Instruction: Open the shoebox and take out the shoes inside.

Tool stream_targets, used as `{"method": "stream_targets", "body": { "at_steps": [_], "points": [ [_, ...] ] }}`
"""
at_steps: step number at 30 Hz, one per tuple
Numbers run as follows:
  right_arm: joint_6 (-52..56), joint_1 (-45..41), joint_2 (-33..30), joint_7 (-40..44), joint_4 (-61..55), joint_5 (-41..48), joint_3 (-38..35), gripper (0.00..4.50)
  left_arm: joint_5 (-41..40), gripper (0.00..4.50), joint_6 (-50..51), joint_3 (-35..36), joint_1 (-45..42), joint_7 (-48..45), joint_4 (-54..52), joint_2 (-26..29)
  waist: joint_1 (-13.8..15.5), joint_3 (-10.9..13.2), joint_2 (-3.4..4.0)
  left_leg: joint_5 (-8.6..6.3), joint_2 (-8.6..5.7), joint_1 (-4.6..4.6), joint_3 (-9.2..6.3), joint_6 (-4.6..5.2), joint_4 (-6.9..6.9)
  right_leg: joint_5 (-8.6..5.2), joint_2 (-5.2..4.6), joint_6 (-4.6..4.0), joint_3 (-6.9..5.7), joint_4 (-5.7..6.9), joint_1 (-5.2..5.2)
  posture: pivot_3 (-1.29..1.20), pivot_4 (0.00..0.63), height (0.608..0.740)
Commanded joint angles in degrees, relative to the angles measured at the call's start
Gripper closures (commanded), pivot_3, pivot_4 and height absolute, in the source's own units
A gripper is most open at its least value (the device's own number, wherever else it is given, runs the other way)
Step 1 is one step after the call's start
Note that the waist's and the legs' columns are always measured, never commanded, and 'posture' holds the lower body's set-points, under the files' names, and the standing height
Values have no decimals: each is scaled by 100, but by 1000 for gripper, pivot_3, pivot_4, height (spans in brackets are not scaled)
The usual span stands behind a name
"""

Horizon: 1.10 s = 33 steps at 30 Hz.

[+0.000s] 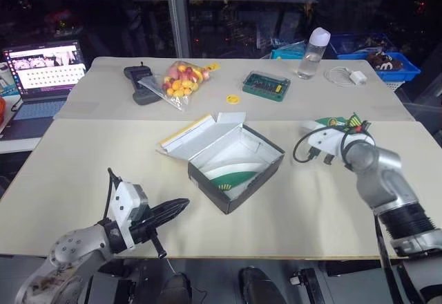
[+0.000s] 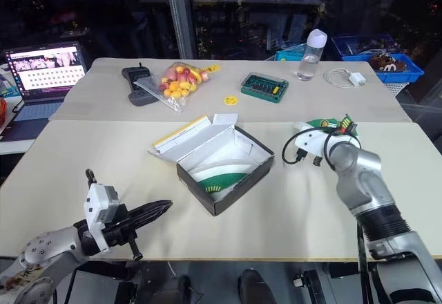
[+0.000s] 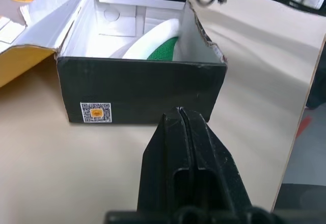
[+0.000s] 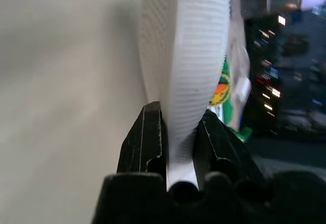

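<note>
While my right gripper (image 4: 179, 132) is clamped on the white sole of one shoe (image 1: 330, 126) out past the shoebox's (image 1: 238, 179) right side, the other shoe (image 1: 235, 177) lies lengthwise inside the open box. So my pinched-shut, empty left gripper (image 1: 181, 206) is nearer, box dead ahead, dark wall between us.

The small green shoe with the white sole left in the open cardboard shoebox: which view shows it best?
The left eye view: it looks down into the open shoebox, showing the green shoe lying along the floor. The right eye view shows much the same. The left wrist view catches just a strip of sole and green over the dark wall. The right wrist view shows the other shoe, gripped.
</note>
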Motion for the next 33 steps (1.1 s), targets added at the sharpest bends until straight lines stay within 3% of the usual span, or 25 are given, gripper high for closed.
{"method": "stream_targets", "body": {
  "at_steps": [1, 3, 5, 11, 13, 16, 20, 25, 29, 33],
  "points": [
    [212, 54, 237, -138, -222, -69, -106, 4068, -111, 4500, -61, 15, -156, -7, -160, 5, 3, 0, 0, 0, 0, 0, 0, 0, 3, 0, 0, 1, 0, -1, 2, 0, 150, 712],
    [419, 103, 355, 74, -251, 95, -209, 4068, -135, 4500, -38, 26, -195, -10, -169, 17, 7, 0, 0, 0, 0, -1, -1, 0, 4, 0, 0, 2, 0, -2, 5, 0, 150, 712],
    [727, 142, 551, 335, -314, 500, -483, 3127, -134, 4500, -28, 0, -223, -6, -182, 15, 6, -1, -2, 0, 0, -2, -1, 0, 5, 1, 0, 3, 0, -4, 8, 0, 150, 712],
    [1544, 292, 572, 1422, -897, 1284, -757, 1240, -120, 4500, -39, -26, -222, -14, -188, 34, 18, -3, -5, -1, 0, 20, -10, 0, 14, -3, 1, 8, -6, -8, 45, 0, 150, 712],
    [1754, 263, 424, 1825, -1161, 1575, -881, 1240, -112, 4500, -38, -33, -226, -9, -181, 35, 9, -4, -8, -1, 2, 32, -11, 0, 15, -4, 2, 8, -6, -10, 58, 0, 150, 712],
    [1868, 90, -412, 3199, -1915, 2302, -961, 1240, -79, 4500, -44, -45, -223, -2, -165, 36, 32, 0, 0, -1, 0, 37, -9, -1, 14, -9, 1, 2, -5, -11, 61, 0, 150, 712],
    [1681, -785, -1221, 4489, -2213, 3258, -1091, 1240, -38, 4500, -60, -76, -248, 20, -119, 15, 30, 4, 5, -1, 0, 36, -6, -1, 13, -13, -1, 5, -5, -13, 59, 0, 150, 712],
    [1784, -2357, -497, 5039, -2145, 4358, -910, 1240, -8, 4500, -55, -122, -328, 54, -69, -24, -126, 3, 4, -2, 6, 51, -5, -1, 10, -27, 3, -23, -6, -9, 65, 0, 150, 712],
    [1801, -2579, 168, 5177, -2307, 4683, -258, 1240, 0, 4500, -49, -132, -322, 78, -71, -38, -102, -5, -12, -2, 5, 42, -13, -1, 8, -10, 2, 8, -14, -15, 65, 0, 150, 712],
    [1540, -2475, 497, 5142, -2142, 4468, 446, 1240, 7, 4500, -44, -141, -262, 120, -108, -50, -63, -5, -11, -2, 2, 11, -16, -1, 10, -9, -1, 12, -19, -15, 43, 0, 150, 712]
  ]
}}
